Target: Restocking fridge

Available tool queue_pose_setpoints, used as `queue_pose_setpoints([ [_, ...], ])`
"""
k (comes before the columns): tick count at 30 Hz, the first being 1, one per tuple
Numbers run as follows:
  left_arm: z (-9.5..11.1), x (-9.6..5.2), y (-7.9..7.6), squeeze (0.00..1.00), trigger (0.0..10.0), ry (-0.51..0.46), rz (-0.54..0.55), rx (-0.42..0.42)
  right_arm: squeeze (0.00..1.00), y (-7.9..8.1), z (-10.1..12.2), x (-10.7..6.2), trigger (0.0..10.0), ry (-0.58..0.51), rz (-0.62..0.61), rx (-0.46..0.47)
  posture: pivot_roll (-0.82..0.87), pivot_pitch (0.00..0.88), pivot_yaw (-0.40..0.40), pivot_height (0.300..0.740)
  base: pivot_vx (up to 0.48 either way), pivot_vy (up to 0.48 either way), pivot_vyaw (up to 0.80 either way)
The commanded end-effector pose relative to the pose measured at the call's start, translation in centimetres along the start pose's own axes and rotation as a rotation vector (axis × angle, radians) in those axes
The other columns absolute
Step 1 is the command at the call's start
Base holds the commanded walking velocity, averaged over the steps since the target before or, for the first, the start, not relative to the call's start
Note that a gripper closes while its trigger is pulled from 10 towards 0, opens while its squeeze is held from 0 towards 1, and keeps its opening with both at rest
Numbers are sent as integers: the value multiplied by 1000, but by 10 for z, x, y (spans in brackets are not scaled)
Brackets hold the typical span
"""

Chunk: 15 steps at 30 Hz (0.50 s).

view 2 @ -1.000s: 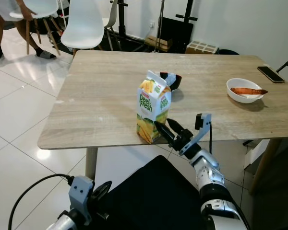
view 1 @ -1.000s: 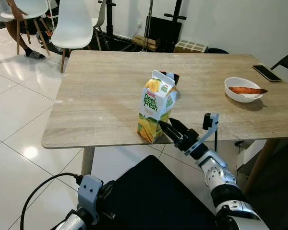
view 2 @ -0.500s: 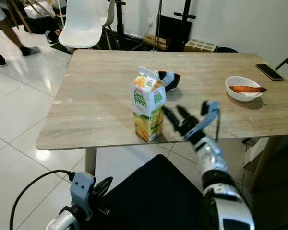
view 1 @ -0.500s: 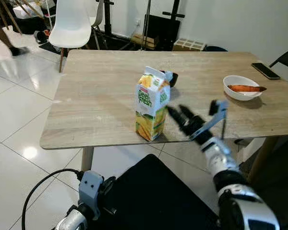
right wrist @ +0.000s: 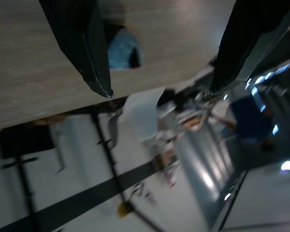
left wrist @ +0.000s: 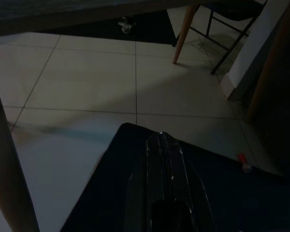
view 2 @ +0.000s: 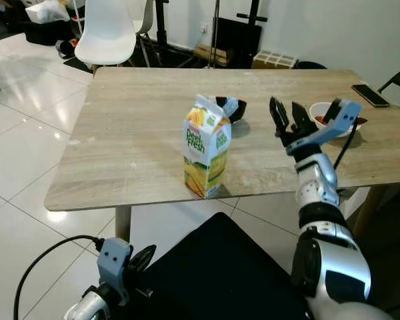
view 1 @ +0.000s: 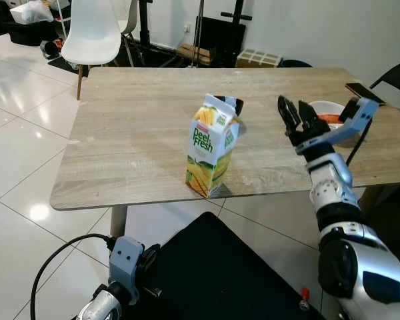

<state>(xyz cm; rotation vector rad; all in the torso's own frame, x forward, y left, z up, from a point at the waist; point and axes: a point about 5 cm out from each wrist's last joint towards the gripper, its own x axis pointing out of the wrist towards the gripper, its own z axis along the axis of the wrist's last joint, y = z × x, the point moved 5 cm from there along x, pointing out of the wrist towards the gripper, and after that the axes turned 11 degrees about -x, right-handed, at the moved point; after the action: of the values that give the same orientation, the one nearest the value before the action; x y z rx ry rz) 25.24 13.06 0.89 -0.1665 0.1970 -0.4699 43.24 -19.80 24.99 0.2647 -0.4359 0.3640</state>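
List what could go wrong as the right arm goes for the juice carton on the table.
The juice carton stands tall and narrow near the table front edge; a sideways nudge might tip it or push it off. The right gripper, jaws open, hangs raised beside the white bowl; a careless swing could clip it. A small dark bowl sits close behind the carton and might get bumped.

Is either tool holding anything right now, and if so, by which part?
Nothing is held. The right tool is open above the table, apart from the juice carton.
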Motion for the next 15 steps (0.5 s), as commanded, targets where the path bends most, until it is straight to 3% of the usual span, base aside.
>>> queue_pose_setpoints([
  [1,1,2,-4,0,10000,-1,-16,-9,439,4,-5,2,10000,56,35,-23,-12,76,-74,740,0,0,0],
  [2,12,5,-5,0,10000,-35,-28,-12,820,9,-6,5,10000,84,76,-49,-10,79,-77,740,0,0,0],
  [4,12,5,-5,0,10000,-35,-28,-12,820,9,-6,5,10000,84,76,-49,-10,79,-77,740,0,0,0],
  [5,21,7,-8,0,10000,-61,-47,3,1000,12,-2,7,10000,73,96,-60,-11,81,-76,740,0,0,0],
  [8,43,9,-17,0,10000,-136,-96,53,1000,19,12,12,10000,28,146,-86,-16,83,-69,740,0,0,0],
  [10,53,10,-22,0,10000,-172,-119,77,945,22,19,14,10000,6,170,-101,-19,84,-66,740,0,0,0],
  [11,59,10,-27,0,10000,-196,-138,103,549,24,25,15,10000,-11,187,-110,-20,85,-65,740,0,0,0],
  [12,62,10,-30,0,10000,-207,-152,146,549,26,29,15,10000,-24,206,-110,-20,85,-65,740,0,0,0],
  [13,66,12,-35,0,10000,-214,-172,207,0,29,33,15,10000,-33,235,-110,-21,86,-65,740,0,0,0],
  [15,73,14,-41,0,10000,-232,-192,276,0,31,40,15,10000,-32,274,-126,-23,88,-65,740,0,0,0],
])
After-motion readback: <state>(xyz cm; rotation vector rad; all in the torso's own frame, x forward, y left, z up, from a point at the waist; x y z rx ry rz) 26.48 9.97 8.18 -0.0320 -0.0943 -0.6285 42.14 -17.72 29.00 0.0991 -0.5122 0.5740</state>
